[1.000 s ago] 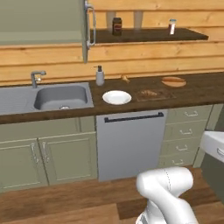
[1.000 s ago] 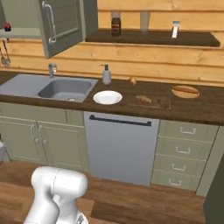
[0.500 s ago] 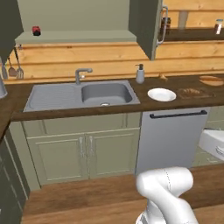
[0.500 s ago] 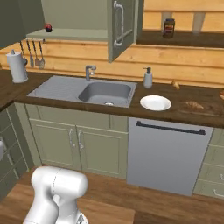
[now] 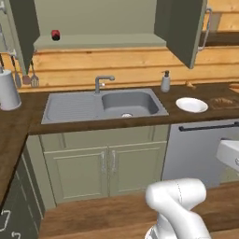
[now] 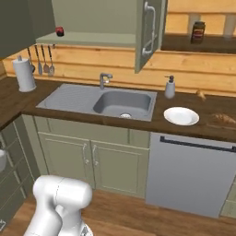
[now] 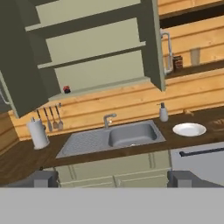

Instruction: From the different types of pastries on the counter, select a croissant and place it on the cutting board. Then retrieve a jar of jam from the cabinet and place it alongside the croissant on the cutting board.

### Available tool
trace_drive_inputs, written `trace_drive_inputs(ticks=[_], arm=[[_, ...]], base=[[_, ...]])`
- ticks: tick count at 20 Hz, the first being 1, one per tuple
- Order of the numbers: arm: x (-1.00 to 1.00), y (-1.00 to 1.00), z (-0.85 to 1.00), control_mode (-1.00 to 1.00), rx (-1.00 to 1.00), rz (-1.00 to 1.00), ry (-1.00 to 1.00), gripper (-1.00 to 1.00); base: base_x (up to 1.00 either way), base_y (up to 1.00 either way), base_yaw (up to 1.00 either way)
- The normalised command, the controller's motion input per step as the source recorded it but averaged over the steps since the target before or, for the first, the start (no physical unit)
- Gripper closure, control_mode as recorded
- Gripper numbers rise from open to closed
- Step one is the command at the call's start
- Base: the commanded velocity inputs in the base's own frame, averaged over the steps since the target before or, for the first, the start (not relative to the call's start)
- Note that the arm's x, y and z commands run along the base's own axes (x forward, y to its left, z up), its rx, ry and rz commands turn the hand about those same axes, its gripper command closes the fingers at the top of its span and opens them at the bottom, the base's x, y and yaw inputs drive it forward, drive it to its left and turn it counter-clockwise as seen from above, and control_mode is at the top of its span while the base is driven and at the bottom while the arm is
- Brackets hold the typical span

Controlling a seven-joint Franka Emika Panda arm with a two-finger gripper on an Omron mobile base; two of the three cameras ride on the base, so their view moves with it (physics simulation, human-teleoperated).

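A small red-lidded jam jar [image 5: 55, 35] stands at the left end of the lowest shelf of the open wall cabinet [image 5: 98, 18]. The jar [image 6: 60, 31] is also in the right base view, and the hand view has this jar [image 7: 66, 89] far ahead and up. A brown croissant [image 5: 222, 100] lies on the dark cutting board [image 5: 232, 103] at the counter's far right; the croissant [image 6: 224, 119] shows too in the right base view. My gripper [image 7: 112, 180] is open, well back from the counter, with nothing between its fingertips [image 7: 41, 179].
Grey sink [image 5: 105, 105] with faucet [image 5: 101, 83] is straight ahead. To the right are a soap dispenser [image 5: 165, 82], a white plate [image 5: 191, 105] and a small pastry [image 6: 200, 94]. Paper towel roll [image 5: 8, 88] stands left. The open cabinet door [image 5: 182, 28] juts out; a dark jar [image 6: 198, 32] sits on the wooden shelf.
The whole picture has shifted right: the base has driven left along the counter. The sink and open cabinet now sit in the middle, and the board has slid to the right edge.
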Motion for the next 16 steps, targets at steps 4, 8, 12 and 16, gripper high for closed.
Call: trace_drive_inputs(ticks=[4, 8, 12, 16], arm=[[0.0, 0.0, 0.0, 1.0, 0.0, 0.0, 0.0, -1.0], [0.0, 0.0, 0.0, 1.0, 0.0, 0.0, 0.0, -1.0], [0.0, 0.0, 0.0, 1.0, 0.0, 0.0, 0.0, -1.0], [0.0, 0.0, 0.0, 1.0, 0.0, 0.0, 0.0, -1.0]], base=[[0.83, 0.83, -0.02], [0.1, 0.0, 0.0], [0.98, -0.03, 0.06], [1.0, 0.19, 0.01]])
